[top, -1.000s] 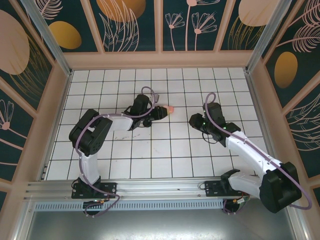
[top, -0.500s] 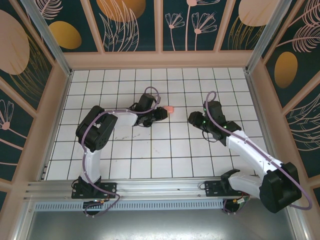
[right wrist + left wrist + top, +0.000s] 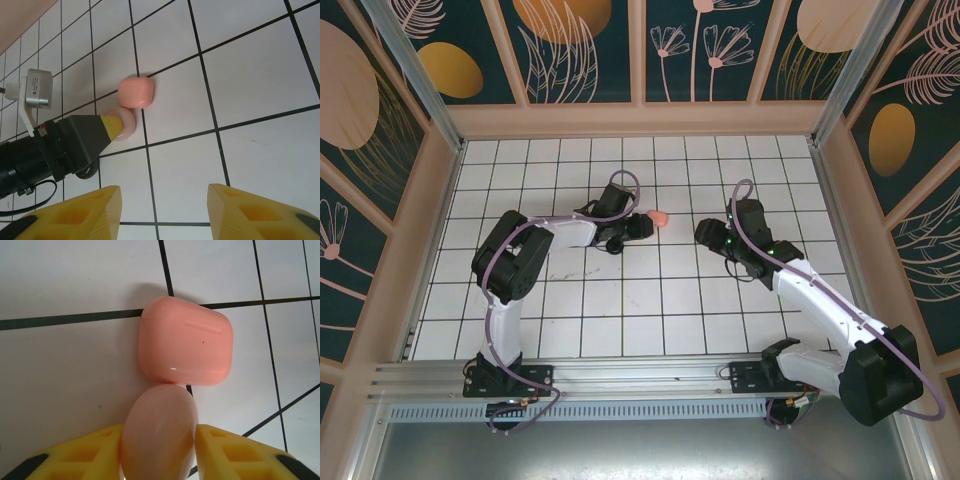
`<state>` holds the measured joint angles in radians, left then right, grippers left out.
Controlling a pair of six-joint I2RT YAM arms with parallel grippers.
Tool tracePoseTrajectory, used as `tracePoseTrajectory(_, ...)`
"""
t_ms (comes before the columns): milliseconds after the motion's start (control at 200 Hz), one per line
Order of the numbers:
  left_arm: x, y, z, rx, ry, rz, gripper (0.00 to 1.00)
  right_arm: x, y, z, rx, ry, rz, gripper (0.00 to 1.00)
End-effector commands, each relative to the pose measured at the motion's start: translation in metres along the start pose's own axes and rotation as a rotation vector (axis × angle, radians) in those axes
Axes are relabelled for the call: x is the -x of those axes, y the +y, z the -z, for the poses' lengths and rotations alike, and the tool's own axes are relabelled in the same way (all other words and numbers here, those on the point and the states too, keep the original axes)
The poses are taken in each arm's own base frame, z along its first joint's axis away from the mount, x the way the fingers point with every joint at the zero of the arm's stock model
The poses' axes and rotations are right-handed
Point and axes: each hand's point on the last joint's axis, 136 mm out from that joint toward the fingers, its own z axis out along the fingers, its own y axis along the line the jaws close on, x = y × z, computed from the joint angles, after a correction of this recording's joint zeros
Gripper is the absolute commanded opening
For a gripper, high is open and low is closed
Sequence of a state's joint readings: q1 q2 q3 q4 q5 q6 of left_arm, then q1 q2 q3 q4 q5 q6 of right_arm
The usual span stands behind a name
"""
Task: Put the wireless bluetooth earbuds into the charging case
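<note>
White tiles with dark grout [image 3: 620,320] cover the table, and a metal rail [image 3: 620,375] at its near edge carries both arm bases. From there the right arm reaches up and inward; the right gripper [image 3: 702,233] hangs over bare tile with its jaws well apart and nothing between them, and in its own wrist view its yellow fingers [image 3: 75,212] frame an empty square of floor. The left arm bends across from the left side, so that the left gripper [image 3: 642,224] points to the right, toward the middle of the table. In the left wrist view its two yellow fingers [image 3: 80,452] lie against both sides of a pale pink rounded piece [image 3: 159,432], easing open; whether that piece is a second case or something else I cannot tell. Just past its tip, touching it, lies the charging case [image 3: 186,347], a deeper salmon pink, lid closed, flat on the tile across a grout line. From above, the charging case [image 3: 660,217] sits between the two grippers, just beside the left one and apart from the right. The right wrist view shows the same pair on the floor, the case [image 3: 135,91] just beyond the paler piece [image 3: 127,122], with a small silver camera box [image 3: 39,87] on the left wrist. Behind everything stand dark teal wall panels [image 3: 580,50] painted with flowers.
</note>
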<state>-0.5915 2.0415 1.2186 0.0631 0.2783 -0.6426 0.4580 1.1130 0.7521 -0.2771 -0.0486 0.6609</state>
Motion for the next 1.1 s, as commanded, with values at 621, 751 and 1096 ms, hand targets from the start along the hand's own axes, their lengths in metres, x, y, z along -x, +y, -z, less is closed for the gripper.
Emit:
tracePoseTrajectory(621,0.031,-0.027,0.039,0.025,-0.065,-0.079,0.99,0.024,0.011,0.021,0.012,-0.077,0.025,0.61)
tracePoseTrajectory(751,0.043,-0.036,0.055,0.037,-0.1,-0.097,0.98,0.025,0.011,0.022,0.013,-0.079,0.025,0.65)
tracePoseTrajectory(1096,0.085,-0.072,0.129,0.044,-0.271,-0.199,0.99,0.032,0.013,0.028,0.011,-0.101,0.035,0.69)
